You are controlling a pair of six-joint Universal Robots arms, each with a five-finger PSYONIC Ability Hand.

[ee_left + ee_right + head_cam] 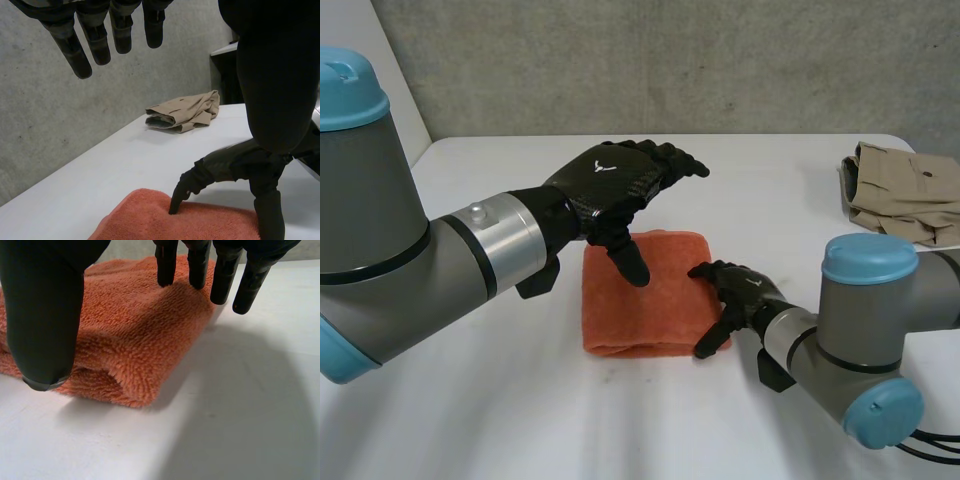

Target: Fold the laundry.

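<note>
Right hand [745, 291] touching folded orange towel [642, 318], thick fluffy layers

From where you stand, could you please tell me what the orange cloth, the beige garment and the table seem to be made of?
Orange cloth: probably terry cotton, matte; a fuzzy, looped pile shows close up. Beige garment: likely thin woven cotton, smooth, lying in flat folds and creases. Table: hard, smooth, white, perhaps laminate; the look leaves it open.

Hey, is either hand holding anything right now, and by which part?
Nothing is held. The left hand is open above the orange towel; the right hand rests straight fingers on the towel's right edge.
</note>
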